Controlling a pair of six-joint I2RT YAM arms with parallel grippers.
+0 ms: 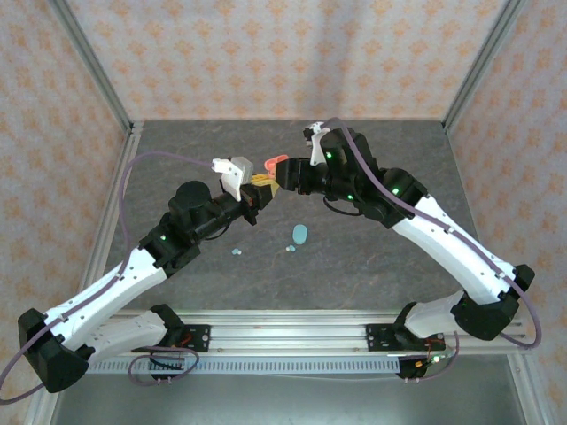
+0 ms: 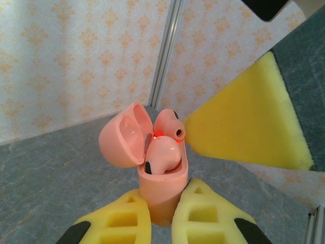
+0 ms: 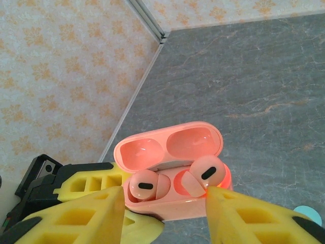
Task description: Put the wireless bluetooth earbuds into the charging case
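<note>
Fingers of the left gripper (image 2: 162, 198) clamp the open coral-pink pill-shaped charging case (image 2: 122, 137); top view shows a teal case (image 1: 300, 234) and two teal earbuds (image 1: 236, 251) (image 1: 290, 250) on the grey worktop (image 1: 399, 266); right wrist view shows the right gripper (image 3: 165, 190), spread wide, touching a half-seated coral earbud (image 3: 203, 173) beside a seated one (image 3: 144, 185).

The coral case (image 3: 175, 206) is up off the tabletop (image 1: 372, 266), upright with its lid (image 3: 167, 145) swung fully open. Both coral earbuds are in it: one coral earbud (image 3: 143, 185) sits down in its well, while the other coral earbud (image 3: 205, 173) stands higher and tilted, not fully in, with a red light (image 2: 154, 135) glowing at the hinge beside it. On the tabletop the teal case (image 1: 300, 234) lies flat near the middle, with two teal earbuds nearby — one teal earbud (image 1: 290, 249) just beside it, the other teal earbud (image 1: 236, 251) further toward the left, apart from both.
</note>
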